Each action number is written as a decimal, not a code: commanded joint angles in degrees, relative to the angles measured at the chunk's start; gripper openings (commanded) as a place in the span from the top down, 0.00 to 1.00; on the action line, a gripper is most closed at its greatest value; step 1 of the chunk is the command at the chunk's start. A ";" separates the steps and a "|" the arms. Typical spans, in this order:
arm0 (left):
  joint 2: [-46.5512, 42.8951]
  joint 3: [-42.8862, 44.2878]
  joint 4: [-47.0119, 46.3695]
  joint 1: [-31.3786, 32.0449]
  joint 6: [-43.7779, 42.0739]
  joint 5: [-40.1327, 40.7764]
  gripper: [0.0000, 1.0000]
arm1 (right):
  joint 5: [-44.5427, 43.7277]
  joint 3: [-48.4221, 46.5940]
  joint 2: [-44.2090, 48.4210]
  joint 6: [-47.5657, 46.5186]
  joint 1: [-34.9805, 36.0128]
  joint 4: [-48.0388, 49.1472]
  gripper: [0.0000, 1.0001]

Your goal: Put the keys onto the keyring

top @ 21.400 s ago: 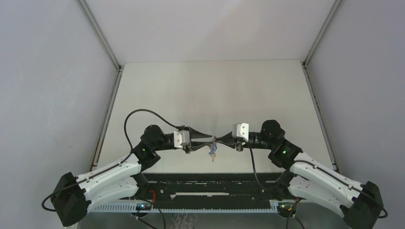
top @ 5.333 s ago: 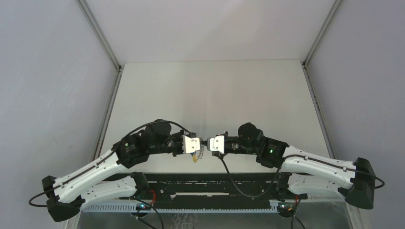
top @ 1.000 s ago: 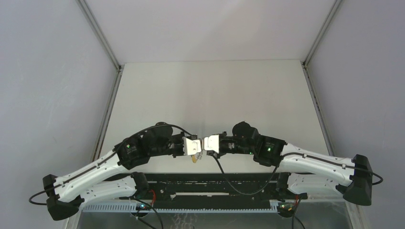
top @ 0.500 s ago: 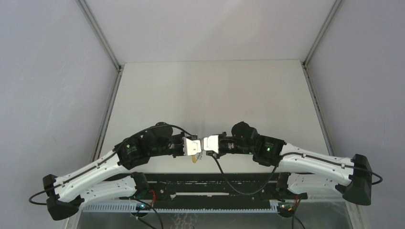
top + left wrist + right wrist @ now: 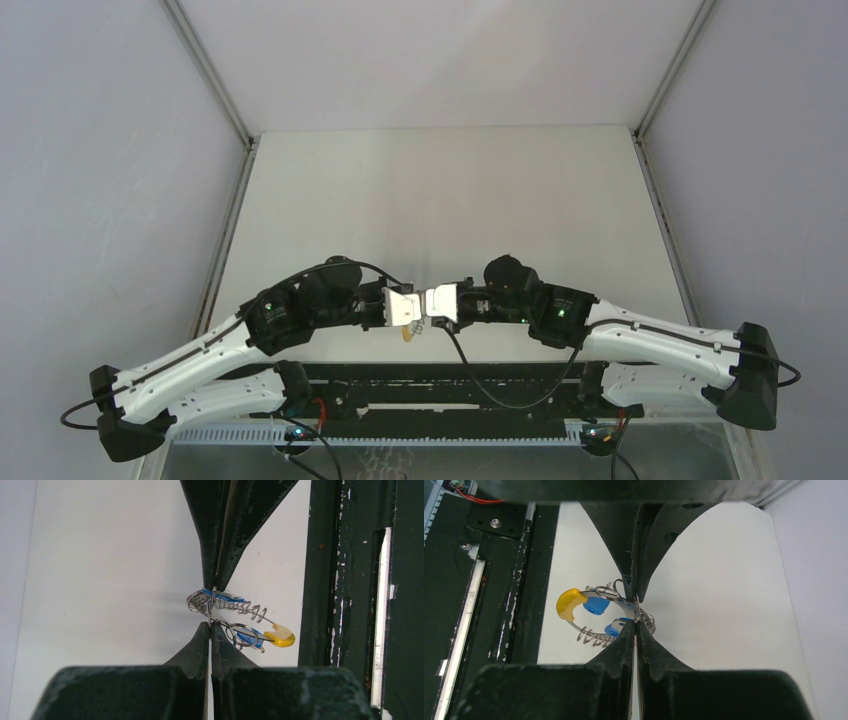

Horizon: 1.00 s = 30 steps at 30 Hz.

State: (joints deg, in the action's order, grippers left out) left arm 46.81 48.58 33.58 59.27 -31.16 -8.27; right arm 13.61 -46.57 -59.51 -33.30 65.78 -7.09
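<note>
Left wrist view: silvery jagged wire keyring, yellow curved section, carrying tiny blue-headed keys, held above white bench between left pincer and right pincer, both clamped on its wire. Likely light, springy, slippery; grip bare wire.

There is one silvery wire keyring with a coiled stretch and one yellow curved plastic section. Two tiny keys with blue plastic heads show: one and another. At least three small silver split rings are visible; their exact number is unclear. There are two black two-finger grippers, the left gripper and the right gripper, on two white-and-black arms, and one pale flat table.
</note>
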 commanded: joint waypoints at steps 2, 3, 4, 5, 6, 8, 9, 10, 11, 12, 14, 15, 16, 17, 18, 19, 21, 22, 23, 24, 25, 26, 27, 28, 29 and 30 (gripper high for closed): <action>-1.01 -0.69 -2.99 0.37 -1.11 -1.81 1.00 | 0.22 -3.10 -0.17 0.15 0.62 2.17 1.00; -1.02 -0.68 -2.98 0.40 -1.10 -1.84 1.00 | 0.22 -3.06 -0.13 0.16 0.61 2.17 1.00; -1.00 -0.74 -3.00 0.41 -1.11 -2.02 1.00 | 0.17 -3.02 -0.17 0.18 0.58 2.24 1.00; -1.06 -0.70 -2.99 0.40 -1.10 -2.03 1.00 | 0.08 -3.01 -0.17 0.17 0.58 2.26 1.00; -1.04 -0.76 -2.92 0.41 -1.12 -2.01 1.00 | -0.05 -3.00 -0.15 0.12 0.58 2.25 1.00; -0.96 -0.77 -2.92 0.41 -1.12 -1.84 1.00 | -0.15 -3.01 0.12 0.24 0.58 2.19 1.00; -1.00 -0.82 -2.95 0.41 -1.15 -1.71 1.00 | -0.15 -3.02 0.29 0.25 0.58 2.13 1.00; -1.01 -0.85 -2.96 0.37 -1.15 -1.65 1.00 | -0.16 -3.00 0.63 0.19 0.62 2.13 1.00; -0.99 -0.82 -2.99 0.41 -1.15 -1.66 1.00 | -0.16 -2.88 0.91 0.20 0.60 2.21 1.00; -0.89 -0.79 -3.00 0.39 -1.12 -1.66 1.00 | -0.09 -2.76 1.15 0.28 0.59 2.25 1.00; -0.84 -0.85 -2.94 0.41 -1.10 -1.58 1.00 | 0.14 -2.53 1.60 0.41 0.58 2.26 1.00; -0.73 -0.84 -2.94 0.39 -1.11 -1.56 1.00 | 0.15 -2.44 1.78 0.57 0.58 2.19 1.00; -0.71 -0.81 -2.91 0.41 -1.10 -1.42 1.00 | 0.11 -2.36 1.89 0.47 0.58 2.21 1.00; -0.61 -0.81 -2.99 0.41 -1.10 -1.35 1.00 | -0.06 -2.31 1.97 0.68 0.66 2.07 1.00; -0.50 -0.80 -2.92 0.41 -1.10 -1.04 1.00 | -0.33 -2.35 2.08 0.94 0.60 1.84 1.00; -0.46 -0.85 -2.92 0.40 -1.02 -0.66 1.00 | -1.04 -2.33 2.18 1.24 0.50 1.51 1.00; -0.32 -0.85 -2.99 0.40 -0.74 0.84 1.00 | -2.72 -2.26 2.36 2.63 0.06 0.46 1.00; -0.24 -0.80 -2.92 0.39 -0.63 1.63 1.00 | -3.71 -2.18 2.50 3.58 -0.21 -0.46 1.00; -0.28 -0.80 -2.86 0.41 -0.39 2.51 1.00 | -5.46 -1.85 2.66 4.83 -0.43 -1.36 1.00; -0.36 -0.84 -2.67 0.40 -0.18 3.34 1.00 | -6.71 -1.27 2.93 6.03 -0.66 -2.12 1.00; -0.60 -0.93 -2.48 0.41 0.03 4.30 1.00 | -7.79 -0.56 3.25 7.45 -0.81 -2.95 1.00; -0.96 -0.98 -2.28 0.37 0.12 5.40 1.00 | -8.81 0.25 3.60 9.30 -1.02 -3.71 1.00; -1.40 -1.00 -2.07 0.36 0.31 6.64 1.00 | -9.57 1.04 3.87 11.10 -1.18 -4.91 1.00; -1.90 -0.98 -1.81 0.34 0.52 8.04 1.00 | -10.09 1.71 4.02 12.93 -1.28 -5.86 1.00; -2.32 -0.94 -1.37 0.28 0.64 9.40 1.00 | -10.73 2.34 4.07 14.88 -1.35 -6.93 1.00; -2.85 -0.85 -1.00 0.32 0.79 10.98 1.00 | -11.20 2.65 3.88 16.73 -1.40 -8.22 1.00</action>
State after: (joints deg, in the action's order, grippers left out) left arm 46.54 48.49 33.78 59.35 -31.00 -3.51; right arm 6.79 -45.52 -56.64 -25.52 64.84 -10.85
